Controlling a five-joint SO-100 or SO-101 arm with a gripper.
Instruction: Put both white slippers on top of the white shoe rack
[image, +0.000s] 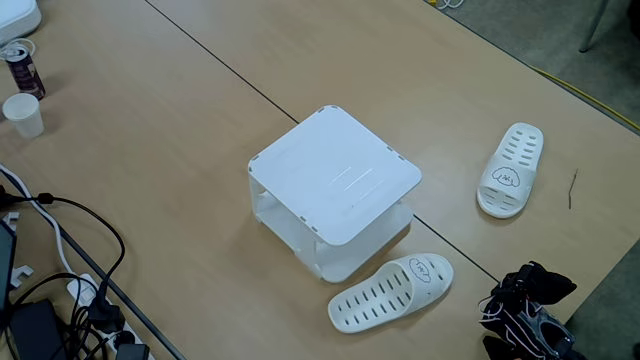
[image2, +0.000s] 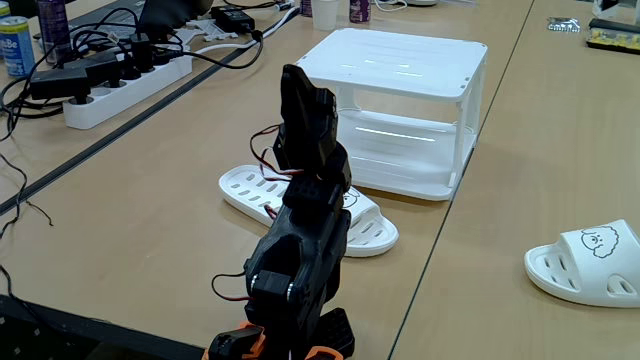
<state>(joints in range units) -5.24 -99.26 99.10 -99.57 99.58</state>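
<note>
The white shoe rack (image: 335, 178) (image2: 400, 62) stands mid-table with its flat top bare. One white slipper (image: 510, 170) (image2: 590, 262) lies apart from it, toward the table's right side in both fixed views. The other white slipper (image: 390, 292) (image2: 250, 190) lies just in front of the rack, partly hidden behind the arm in a fixed view. The black arm is folded up near the table edge. Its gripper (image2: 303, 88) (image: 535, 280) is raised off to the side of the near slipper. The jaws look shut, with nothing held.
A paper cup (image: 22, 113) and a drink can (image: 22, 68) stand at the far left corner. A power strip (image2: 120, 85) with tangled cables (image: 60, 290) runs along one edge. A dark seam (image: 230, 70) crosses the tabletop.
</note>
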